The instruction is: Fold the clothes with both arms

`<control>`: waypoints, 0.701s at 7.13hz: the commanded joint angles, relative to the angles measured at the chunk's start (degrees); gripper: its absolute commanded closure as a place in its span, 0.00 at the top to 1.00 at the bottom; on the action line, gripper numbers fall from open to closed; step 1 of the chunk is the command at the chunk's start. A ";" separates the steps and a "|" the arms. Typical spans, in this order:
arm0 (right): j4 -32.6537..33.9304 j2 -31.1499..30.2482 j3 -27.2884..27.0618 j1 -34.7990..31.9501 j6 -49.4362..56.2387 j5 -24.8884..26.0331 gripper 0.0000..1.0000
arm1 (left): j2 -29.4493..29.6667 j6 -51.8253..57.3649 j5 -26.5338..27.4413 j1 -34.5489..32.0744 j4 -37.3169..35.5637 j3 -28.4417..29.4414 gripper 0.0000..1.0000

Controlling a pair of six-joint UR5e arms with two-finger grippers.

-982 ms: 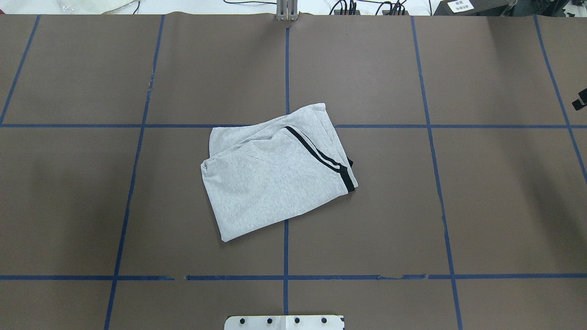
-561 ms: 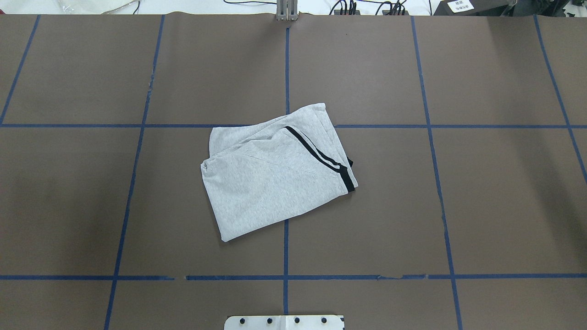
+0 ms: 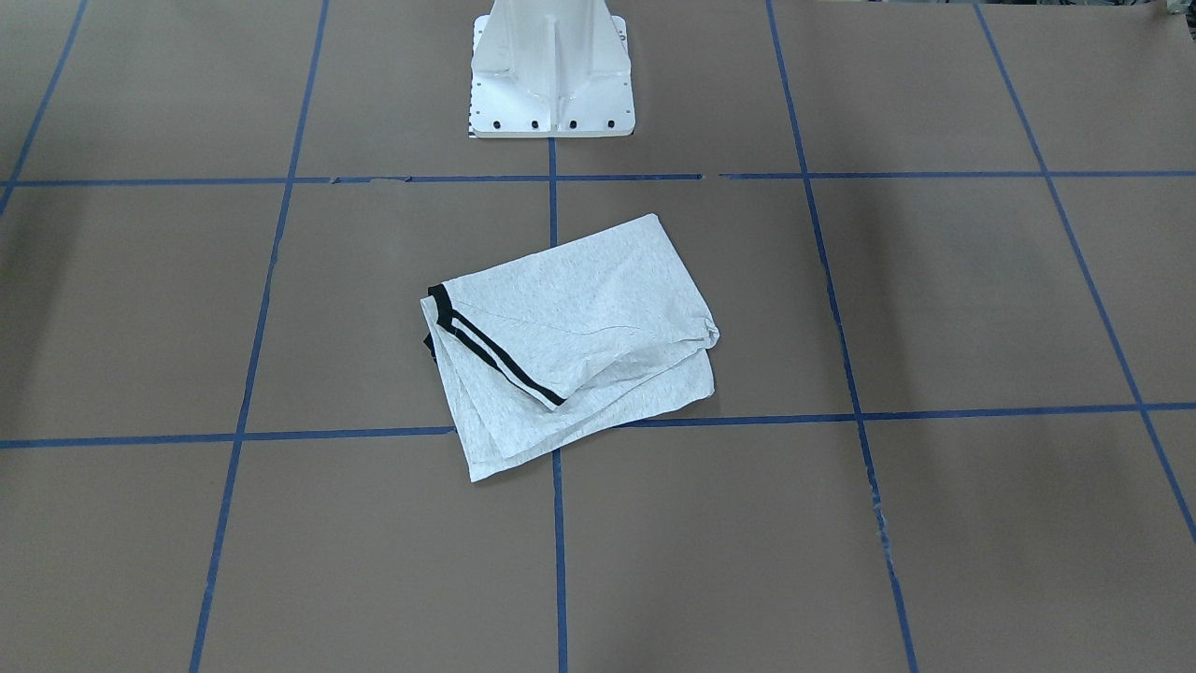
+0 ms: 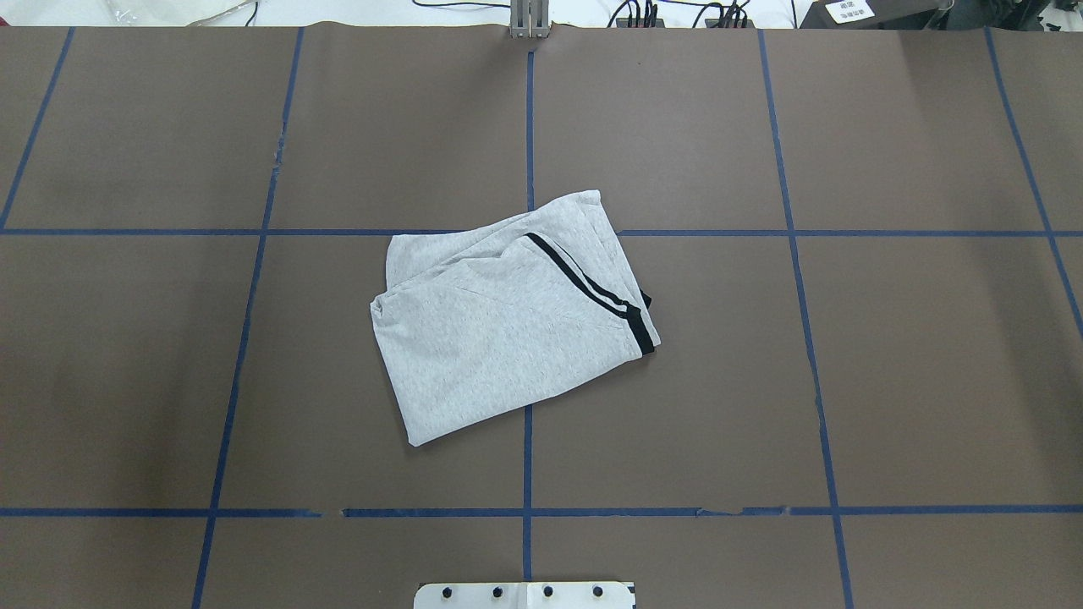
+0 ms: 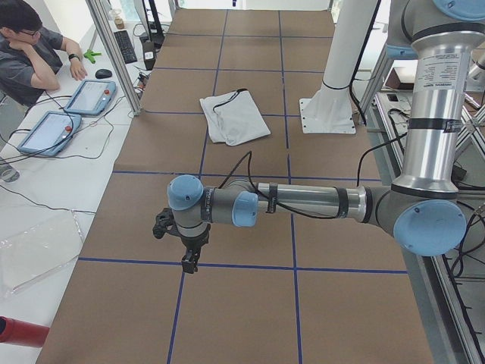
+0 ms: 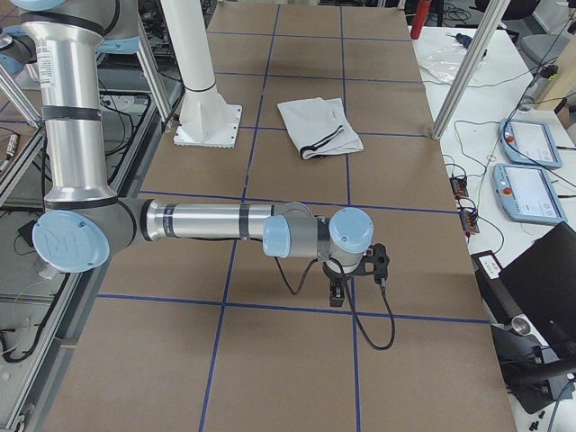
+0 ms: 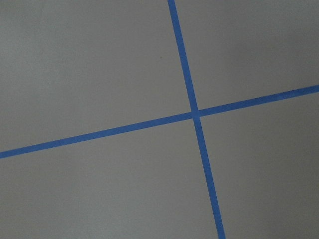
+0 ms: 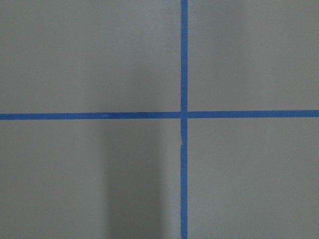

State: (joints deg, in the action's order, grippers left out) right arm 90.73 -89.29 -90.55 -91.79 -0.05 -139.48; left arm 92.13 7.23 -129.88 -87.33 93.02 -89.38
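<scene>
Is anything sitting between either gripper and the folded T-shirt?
Nothing visible does. The left gripper and the right gripper each hang over bare table toward opposite ends, apart from the T-shirt at the middle. Only brown surface and blue tape lines lie between.

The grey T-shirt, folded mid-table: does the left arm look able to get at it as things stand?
Probably yes. The left gripper hangs over bare table toward its own end, well apart from the T-shirt, and nothing lies between them to block a reach.
</scene>
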 commanded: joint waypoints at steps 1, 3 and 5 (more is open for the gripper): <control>-0.20 -2.81 -0.33 -1.46 4.17 1.74 1.00 | -0.11 -0.02 -0.11 -0.03 0.06 -0.18 1.00; -0.11 -2.99 -0.25 -1.55 3.66 1.75 1.00 | -0.11 -0.11 -0.11 -0.03 0.06 -0.44 1.00; -0.11 -2.99 -0.25 -1.55 3.22 1.75 1.00 | -0.11 -0.37 -0.11 -0.03 0.06 -0.44 1.00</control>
State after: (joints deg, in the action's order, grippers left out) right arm 90.61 -92.24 -90.81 -93.31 3.43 -137.74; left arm 92.02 7.03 -129.99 -87.36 93.08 -89.78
